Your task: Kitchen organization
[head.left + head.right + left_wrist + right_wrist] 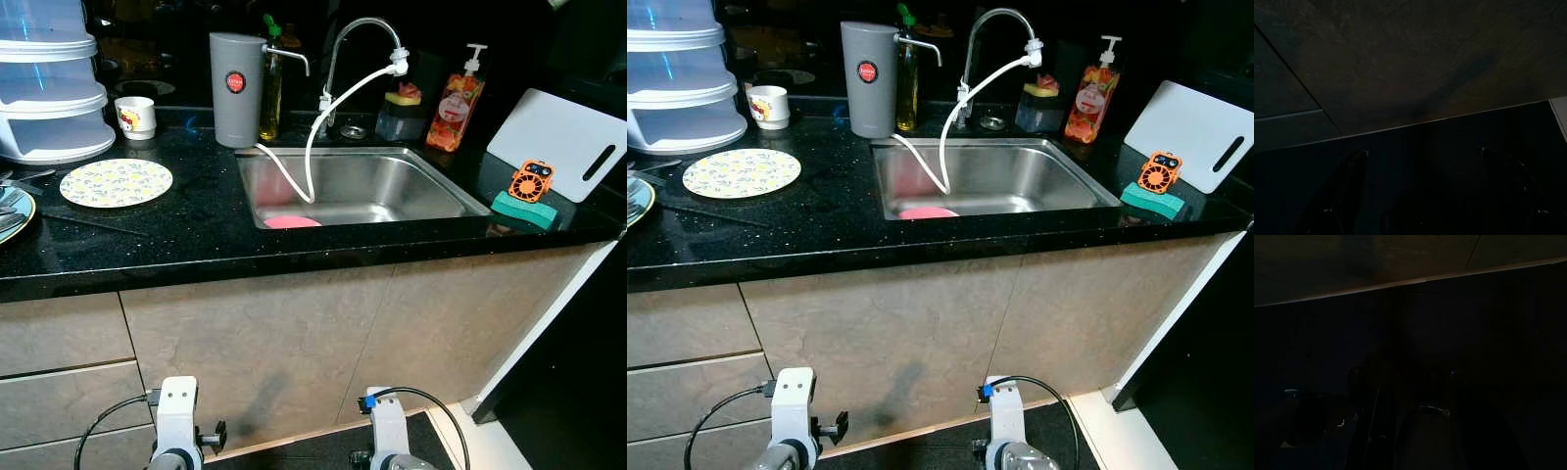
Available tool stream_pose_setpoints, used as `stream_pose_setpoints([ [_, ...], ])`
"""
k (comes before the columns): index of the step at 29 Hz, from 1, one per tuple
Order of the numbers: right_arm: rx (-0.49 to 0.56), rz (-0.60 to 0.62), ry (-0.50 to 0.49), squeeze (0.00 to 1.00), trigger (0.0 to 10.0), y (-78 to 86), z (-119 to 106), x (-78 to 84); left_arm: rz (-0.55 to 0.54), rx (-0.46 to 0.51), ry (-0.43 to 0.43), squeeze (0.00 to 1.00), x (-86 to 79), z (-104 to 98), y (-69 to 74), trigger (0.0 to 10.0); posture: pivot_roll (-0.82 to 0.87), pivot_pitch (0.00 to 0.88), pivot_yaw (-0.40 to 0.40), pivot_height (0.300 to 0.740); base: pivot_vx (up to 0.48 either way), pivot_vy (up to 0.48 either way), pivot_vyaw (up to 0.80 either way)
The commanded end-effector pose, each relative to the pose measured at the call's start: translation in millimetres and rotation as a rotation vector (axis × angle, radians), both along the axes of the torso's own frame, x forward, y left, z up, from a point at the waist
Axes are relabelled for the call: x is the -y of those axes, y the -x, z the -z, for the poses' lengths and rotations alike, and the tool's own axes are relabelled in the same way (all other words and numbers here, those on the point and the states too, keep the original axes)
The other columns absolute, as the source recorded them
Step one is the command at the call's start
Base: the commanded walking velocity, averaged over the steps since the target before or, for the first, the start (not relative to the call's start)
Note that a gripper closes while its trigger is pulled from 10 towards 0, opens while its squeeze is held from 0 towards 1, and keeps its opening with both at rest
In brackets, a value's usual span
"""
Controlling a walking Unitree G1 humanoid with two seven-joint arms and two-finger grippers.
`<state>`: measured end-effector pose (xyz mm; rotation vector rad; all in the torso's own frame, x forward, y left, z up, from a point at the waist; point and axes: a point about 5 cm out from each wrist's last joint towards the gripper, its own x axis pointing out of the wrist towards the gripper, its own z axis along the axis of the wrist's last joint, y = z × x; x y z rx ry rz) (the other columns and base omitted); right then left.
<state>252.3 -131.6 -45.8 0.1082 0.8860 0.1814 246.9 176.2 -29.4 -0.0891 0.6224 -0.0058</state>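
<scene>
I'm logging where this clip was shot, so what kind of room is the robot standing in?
Most likely a home kitchen. A stainless sink with a curved faucet is set into a black countertop, a soap dispenser bottle and white cutting board stand beside it, and cabinet fronts run below.

Both white arms hang low and idle, wrists down. The left arm [176,426] sits well apart from the right arm [389,431], each trailing a black cable. Both wrist views are very dark.

head views sharp and evenly lit, dark behind; both wrist views nearly black.
</scene>
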Motion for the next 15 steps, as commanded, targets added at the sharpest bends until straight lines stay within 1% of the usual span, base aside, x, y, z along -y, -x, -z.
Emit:
stream_pose_setpoints([
  [1,-0.011,0.023,-0.002,0.00,10.0,0.5,0.6,2.5,0.003,-0.018,-0.008,0.00,-1.0,2.6,1.5,10.0,0.03,0.000,-0.068,0.740,0.000,0.000,0.00],
  [15,-0.008,0.023,-0.004,0.00,10.0,-1.3,-0.6,1.1,0.007,-0.018,-0.015,0.00,-2.2,1.7,-0.6,10.0,0.03,0.000,-0.067,0.740,0.000,0.000,0.00],
])
